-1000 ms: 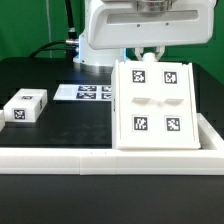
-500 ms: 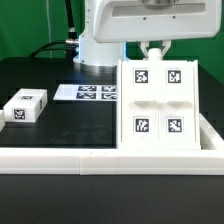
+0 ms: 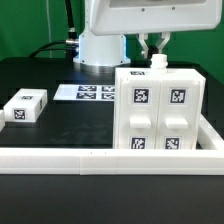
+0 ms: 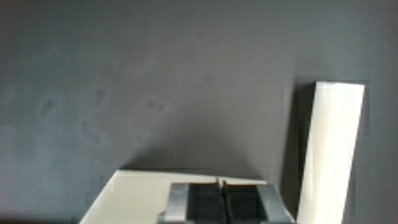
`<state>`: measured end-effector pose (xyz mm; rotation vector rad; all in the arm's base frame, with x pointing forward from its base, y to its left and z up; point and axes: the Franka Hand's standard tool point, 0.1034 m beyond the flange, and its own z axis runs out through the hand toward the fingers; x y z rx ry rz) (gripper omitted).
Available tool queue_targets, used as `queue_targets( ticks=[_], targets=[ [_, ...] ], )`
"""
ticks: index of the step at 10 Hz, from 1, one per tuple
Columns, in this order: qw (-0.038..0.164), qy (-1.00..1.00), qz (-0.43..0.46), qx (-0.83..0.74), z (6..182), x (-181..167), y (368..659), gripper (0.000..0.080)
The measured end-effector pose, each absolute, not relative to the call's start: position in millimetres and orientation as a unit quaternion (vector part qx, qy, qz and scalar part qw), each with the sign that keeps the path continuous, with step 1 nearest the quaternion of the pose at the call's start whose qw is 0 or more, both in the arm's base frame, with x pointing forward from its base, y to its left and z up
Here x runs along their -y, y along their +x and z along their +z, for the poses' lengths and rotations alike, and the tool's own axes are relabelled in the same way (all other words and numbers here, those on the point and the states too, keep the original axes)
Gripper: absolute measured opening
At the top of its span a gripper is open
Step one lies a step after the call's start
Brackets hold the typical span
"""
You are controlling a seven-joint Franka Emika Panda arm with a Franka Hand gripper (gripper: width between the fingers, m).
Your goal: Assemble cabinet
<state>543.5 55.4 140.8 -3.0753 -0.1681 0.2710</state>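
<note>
Upright on the bench (image 3: pixel 70 128), the cabinet (image 3: pixel 160 112): close to the near edge, toward the corner at the exterior view's right, base just behind the rail (image 3: pixel 90 156). Faces the exterior camera with four square black-and-white tags, two above two, two per panel, a vertical seam between the panels. Along the whole near edge, that rail, turning back along the edge at the exterior view's right, just beside the cabinet. Directly above the cabinet's top edge, the gripper (image 3: pixel 156 54), hanging from the white arm (image 3: pixel 140 15); fingers angled inward, tips coming together at a small white nub on the top. In the wrist view, dark pads of the fingers (image 4: pixel 238 205) drawn close with only a thin pale seam between, sitting over the cabinet's top; pressed together, not pinching any part of the cabinet. Beside them in that view, bare dark bench and a stretch of the rail. Well apart from the cabinet, toward the edge at the exterior view's left, a small white block (image 3: pixel 24 106) with tags on top and front, lying flat. Between block and cabinet but farther back, toward the far edge, the marker board (image 3: pixel 92 92), flat, in front of the arm's base.
</note>
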Motion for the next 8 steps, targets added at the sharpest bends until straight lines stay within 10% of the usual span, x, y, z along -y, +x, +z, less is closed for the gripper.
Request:
queue_targets(
  ticks=[4,7,8],
  targets=[
    [0.025,-0.994,0.087,0.055,139.4,-56.0,543.3,0.0245],
    [0.025,-0.994,0.088,0.055,139.4,-56.0,543.3,0.073],
    [0.025,-0.994,0.088,0.054,139.2,-56.2,542.9,0.0778]
  ],
)
